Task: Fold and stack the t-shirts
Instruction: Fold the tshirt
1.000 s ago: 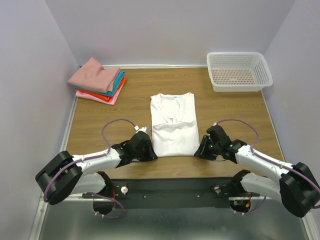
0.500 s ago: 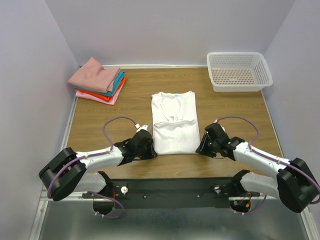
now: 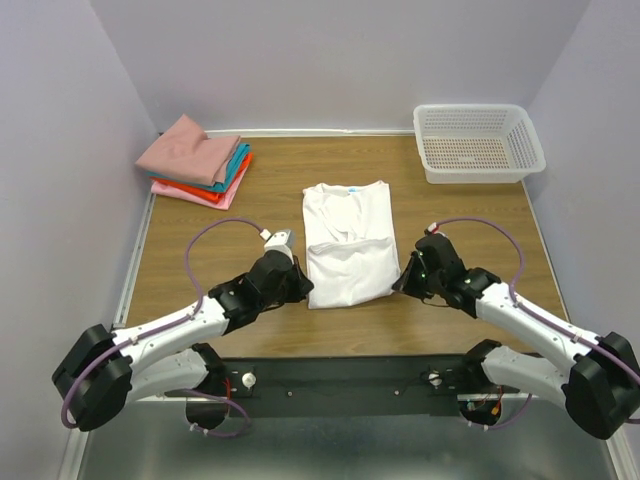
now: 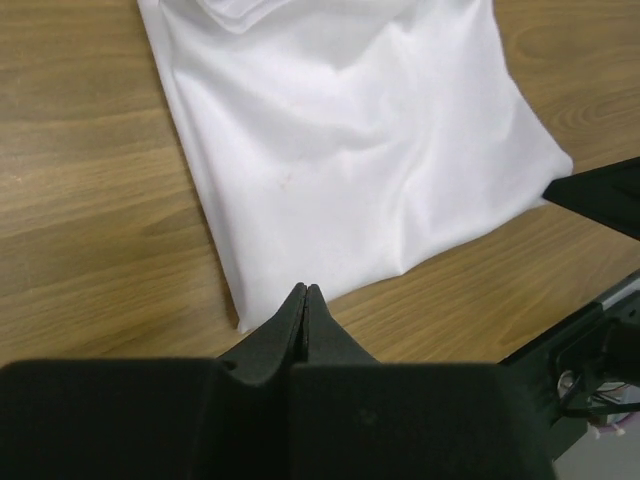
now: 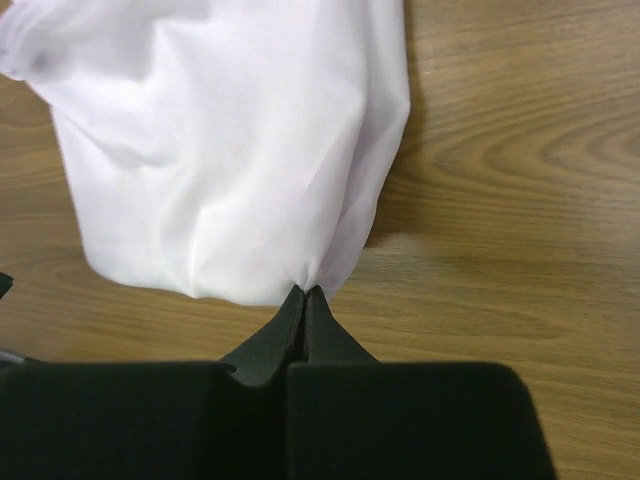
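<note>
– Both arms have risen off the table since a second ago, and their jaws, parted then, are now clamped. See the near hem? It sat flat and square; now it slants, its 5 o'clock corner drawn up off the table [image 3: 210,240].

– So each has a corner?

– The right gripper [image 3: 403,282] surely: from its own camera the cloth gathers into a pucker right at the clenched tips [image 5: 303,296]. The left gripper [image 3: 300,290] is pinched shut above the 7 o'clock end of the hem; its tips [image 4: 305,293] overlap the edge just inside the corner. I take it to be empty, as the cloth lies flatter there.

– Why the two near corners?

– The tee lies mid-table, collar towards 12 o'clock, sleeves already turned in so it is a narrow strip. Holding both ends of the hem would keep it taut and level, so the lower half could be carried over towards the collar without bunching. That is my guess at the step.

– And afterwards?

– The stack [image 3: 195,160] waits at 10 o'clock, well apart, a dusty pink one on top. I expect this one ends up there. The basket [image 3: 480,172] at 1 o'clock has no tee in it that I can see.
</note>
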Motion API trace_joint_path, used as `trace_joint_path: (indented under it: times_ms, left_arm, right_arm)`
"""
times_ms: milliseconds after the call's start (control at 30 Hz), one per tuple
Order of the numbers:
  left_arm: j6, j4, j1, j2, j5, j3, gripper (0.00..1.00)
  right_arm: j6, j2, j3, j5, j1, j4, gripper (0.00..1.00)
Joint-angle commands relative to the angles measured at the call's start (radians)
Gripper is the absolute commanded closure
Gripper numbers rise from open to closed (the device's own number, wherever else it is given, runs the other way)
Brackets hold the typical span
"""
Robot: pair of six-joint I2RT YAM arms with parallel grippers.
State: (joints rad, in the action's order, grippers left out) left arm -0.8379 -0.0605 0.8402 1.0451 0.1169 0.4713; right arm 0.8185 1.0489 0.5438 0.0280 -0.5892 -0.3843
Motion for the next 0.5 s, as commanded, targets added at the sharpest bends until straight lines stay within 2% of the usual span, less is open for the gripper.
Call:
trace_joint_path:
  times_ms: [0, 33, 100, 200, 467]
  left_arm:
    - [0.033, -0.024, 0.002, -0.020, 0.043, 0.024, 1.00]
    - [0.028, -0.062, 0.002, 0.007, 0.040, 0.029, 1.00]
    - [0.016, -0.117, 0.003, 0.065, 0.018, 0.055, 0.89]
    - [0.010, -0.118, 0.002, 0.127, -0.013, 0.043, 0.80]
    - [0.023, -0.078, 0.003, 0.236, -0.063, 0.035, 0.70]
  right_arm:
    - [-0.022, -0.023, 0.027, -0.056, -0.003, -0.025, 1.00]
    - [-0.019, -0.020, 0.025, -0.057, -0.003, -0.025, 1.00]
    - [-0.006, -0.003, 0.015, -0.060, -0.003, -0.024, 1.00]
    - [-0.002, 0.008, 0.008, -0.072, -0.003, -0.024, 1.00]
    - [0.002, 0.016, -0.008, -0.074, -0.003, -0.024, 1.00]
